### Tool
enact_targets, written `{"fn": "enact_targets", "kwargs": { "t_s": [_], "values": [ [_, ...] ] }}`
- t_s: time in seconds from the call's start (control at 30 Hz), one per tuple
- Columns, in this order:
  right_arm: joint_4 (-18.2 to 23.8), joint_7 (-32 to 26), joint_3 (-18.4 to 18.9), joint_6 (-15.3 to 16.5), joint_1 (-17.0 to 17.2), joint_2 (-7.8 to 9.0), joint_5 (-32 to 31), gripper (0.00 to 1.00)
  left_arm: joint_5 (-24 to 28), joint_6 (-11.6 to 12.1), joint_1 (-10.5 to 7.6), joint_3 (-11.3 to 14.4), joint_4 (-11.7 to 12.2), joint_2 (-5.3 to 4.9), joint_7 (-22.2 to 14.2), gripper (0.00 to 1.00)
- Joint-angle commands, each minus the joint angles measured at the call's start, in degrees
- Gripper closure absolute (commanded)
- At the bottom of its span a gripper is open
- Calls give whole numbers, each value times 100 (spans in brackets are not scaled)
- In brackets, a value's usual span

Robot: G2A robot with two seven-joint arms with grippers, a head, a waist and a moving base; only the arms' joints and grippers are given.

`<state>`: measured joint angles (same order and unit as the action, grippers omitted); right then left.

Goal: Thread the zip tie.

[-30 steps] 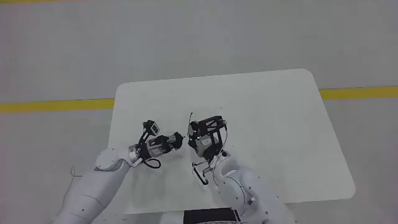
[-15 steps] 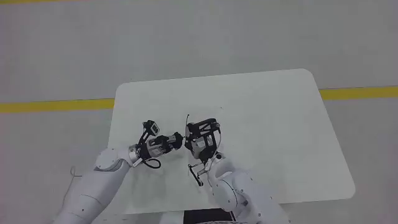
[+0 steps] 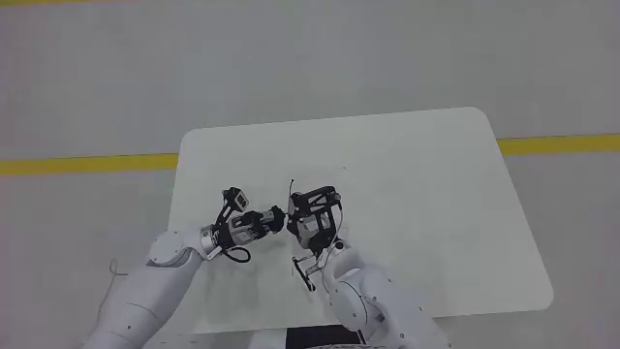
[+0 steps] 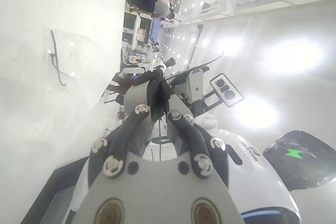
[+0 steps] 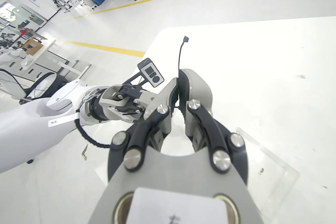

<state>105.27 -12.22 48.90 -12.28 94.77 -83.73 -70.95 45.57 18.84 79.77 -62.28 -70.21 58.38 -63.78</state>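
Note:
My right gripper [image 5: 179,83] is shut on a black zip tie [image 5: 180,57]. The strap stands upright above the fingers, with its square head [image 5: 185,38] at the upper end. In the top view the zip tie [image 3: 292,189] rises from the right gripper [image 3: 298,217] over the table's front left part. My left gripper [image 3: 281,219] is level with it and its fingertips touch the right gripper's side. The left gripper [image 4: 155,76] is shut; I cannot tell whether anything is between its pads. A thin curved strap end [image 4: 216,58] pokes out past the right gripper [image 4: 194,86].
A second black zip tie [image 3: 308,273] lies near the table's front edge, on a clear flat plate [image 4: 76,38]; it also shows as the spare tie [image 4: 56,59]. The white table [image 3: 426,194] is bare to the right and at the back.
The right gripper with the zip tie shifted slightly left, closing on the left gripper, then held still. The left arm has not moved.

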Motion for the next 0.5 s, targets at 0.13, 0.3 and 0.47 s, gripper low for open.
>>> {"fn": "enact_targets", "kwargs": {
  "t_s": [0.13,0.3,0.47],
  "values": [
    [28,26,-18,-5,-5,5,-26,100,0,0,0,0,0,0,0,100],
    [15,15,-29,0,-20,9,-24,100,0,0,0,0,0,0,0,100],
    [-13,12,-37,-8,-44,8,-1,100,0,0,0,0,0,0,0,100]
  ]
}}
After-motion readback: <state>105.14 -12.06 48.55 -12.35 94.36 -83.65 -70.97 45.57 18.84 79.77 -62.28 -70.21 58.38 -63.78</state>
